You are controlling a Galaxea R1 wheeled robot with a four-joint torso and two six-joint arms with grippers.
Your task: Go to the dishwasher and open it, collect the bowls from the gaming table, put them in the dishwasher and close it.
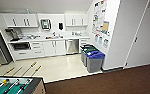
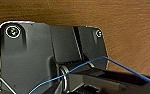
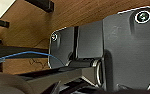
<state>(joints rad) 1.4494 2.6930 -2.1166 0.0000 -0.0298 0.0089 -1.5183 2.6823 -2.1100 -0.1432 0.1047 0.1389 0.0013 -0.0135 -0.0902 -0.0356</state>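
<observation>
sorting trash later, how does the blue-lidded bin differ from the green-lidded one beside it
The blue-lidded bin stands nearest the camera, at the tile's edge; the green-lidded bin sits behind it, closer to the counter. The blue-lidded bin shows its whole front; the green-lidded one is largely hidden. Both have grey bodies and line the wall.

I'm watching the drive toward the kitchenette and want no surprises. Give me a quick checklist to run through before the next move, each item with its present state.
1. Dishwasher in sight under the counter: ok.
2. Dishwasher door shut, not yet opened: ok.
3. Pale floor leading to it free of obstacles: ok.
4. Bins stand right of the route, beside the wall: ok.
5. Foosball table close at the lower left, needs clearance: yes.
6. Gripper fingers: cannot tell.
</observation>
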